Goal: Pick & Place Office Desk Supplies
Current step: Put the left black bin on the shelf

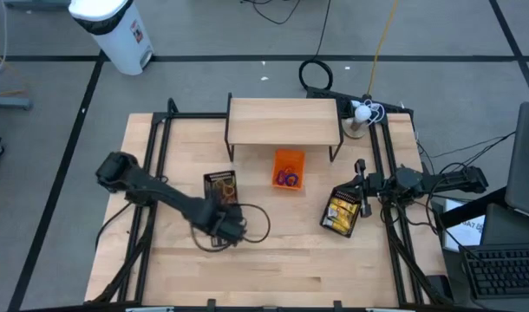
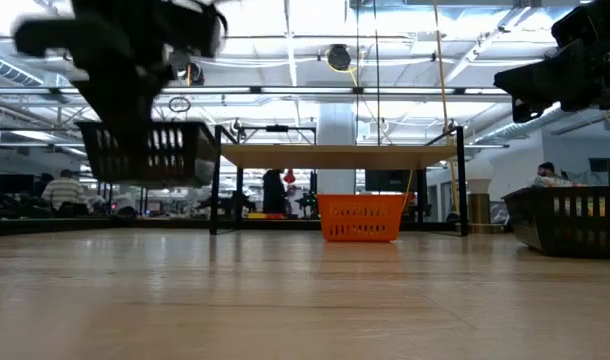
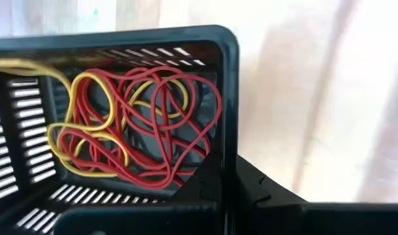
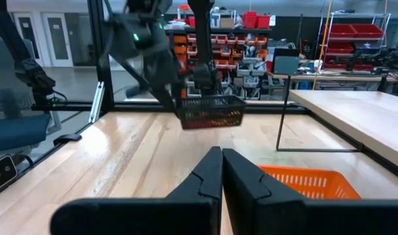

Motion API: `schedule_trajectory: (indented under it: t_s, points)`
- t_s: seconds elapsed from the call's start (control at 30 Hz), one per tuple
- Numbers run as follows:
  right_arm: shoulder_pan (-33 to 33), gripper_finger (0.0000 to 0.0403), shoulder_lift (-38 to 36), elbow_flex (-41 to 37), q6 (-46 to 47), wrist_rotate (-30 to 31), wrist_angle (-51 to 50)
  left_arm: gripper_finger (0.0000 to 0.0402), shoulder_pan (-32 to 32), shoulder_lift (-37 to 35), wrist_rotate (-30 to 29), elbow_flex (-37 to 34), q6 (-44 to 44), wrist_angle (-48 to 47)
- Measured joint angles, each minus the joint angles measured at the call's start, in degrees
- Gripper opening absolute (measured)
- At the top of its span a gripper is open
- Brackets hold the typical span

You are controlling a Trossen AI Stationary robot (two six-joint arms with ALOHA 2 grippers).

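My left gripper (image 1: 221,206) is shut on a black slotted basket (image 1: 219,186) holding red and yellow rubber bands (image 3: 134,124). The low view shows this basket (image 2: 150,152) in the air above the table. An orange basket (image 1: 288,167) with blue and purple rings (image 1: 288,178) stands on the table before the wooden shelf. A second black basket (image 1: 342,211) with yellow-and-white pieces (image 1: 341,212) stands on the table at the right. My right gripper (image 4: 222,171) is shut, holds nothing, and hangs beside that second basket (image 2: 570,220), pointing toward the table's left. My left gripper holds the black basket by its side wall near a corner (image 3: 226,130). One finger (image 3: 205,186) is inside the basket and the other finger (image 3: 264,196) outside, the rim between them. The basket is lifted clear of the table (image 2: 150,152) and hangs about level.
A low wooden shelf (image 1: 284,120) on thin black legs stands at the far middle of the table. Black frame rails (image 1: 152,156) run along both sides. Bare wood (image 1: 290,260) lies across the near half. A loose cable (image 1: 256,227) loops by my left wrist. People show in the room behind.
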Motion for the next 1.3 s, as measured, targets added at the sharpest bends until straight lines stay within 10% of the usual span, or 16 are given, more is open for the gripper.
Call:
schedule_trajectory:
  t_s: [0.7, 1.3]
  points:
    - [0.0, 0.0, 0.1, 0.0, 0.0, 0.0, 0.6, 0.0, 4.8, -4.0, -7.4, 34.0, 9.2, -24.3]
    - [0.0, 0.0, 0.2, 0.0, -0.2, 0.0, 1.0, 0.0, 27.6, 1.9, 1.8, 35.6, 38.1, -10.7]
